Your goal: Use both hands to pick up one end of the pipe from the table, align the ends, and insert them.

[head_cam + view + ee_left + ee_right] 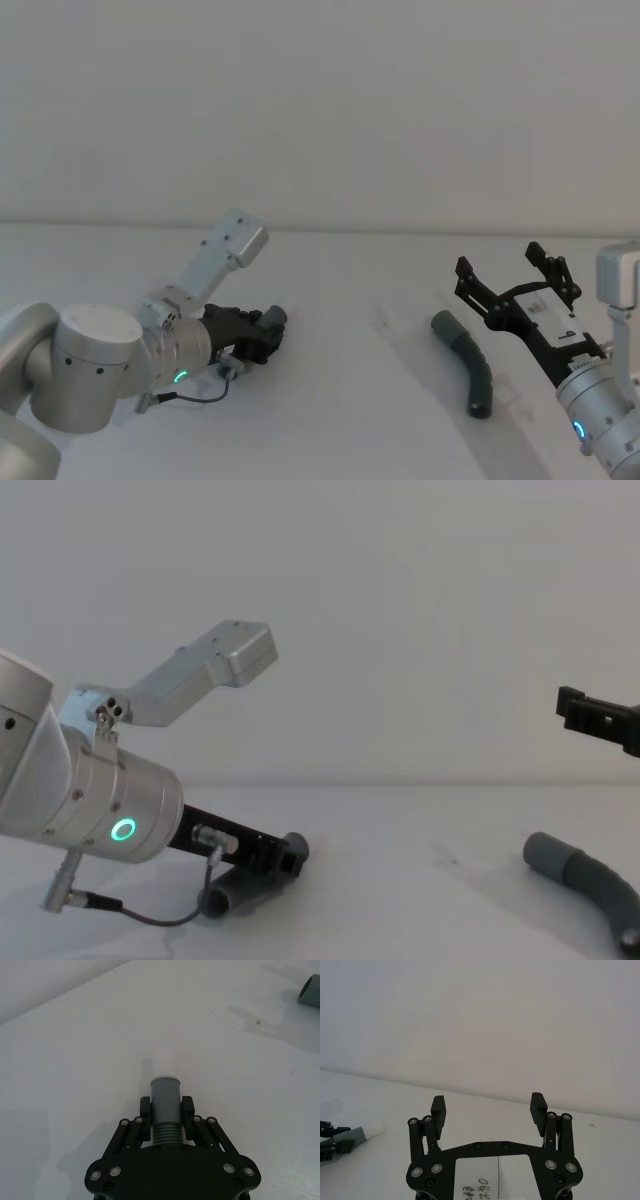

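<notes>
One ribbed dark-grey pipe piece (165,1097) sits between the fingers of my left gripper (166,1107), which is shut on its smooth grey cuff. A white tip (162,1060) sticks out ahead. This gripper (265,332) lies low over the table (360,420) at the left, and the piece's rear end (228,898) shows beneath it. The other curved pipe piece (468,362) lies on the table at the right, its cuff (446,327) pointing left and away. My right gripper (510,275) hovers open just above and to the right of it, with nothing between its fingers (438,1109).
A plain white wall (320,100) rises behind the table's far edge. A thin cable (195,397) loops from my left wrist onto the table. Bare tabletop lies between the two pipe pieces.
</notes>
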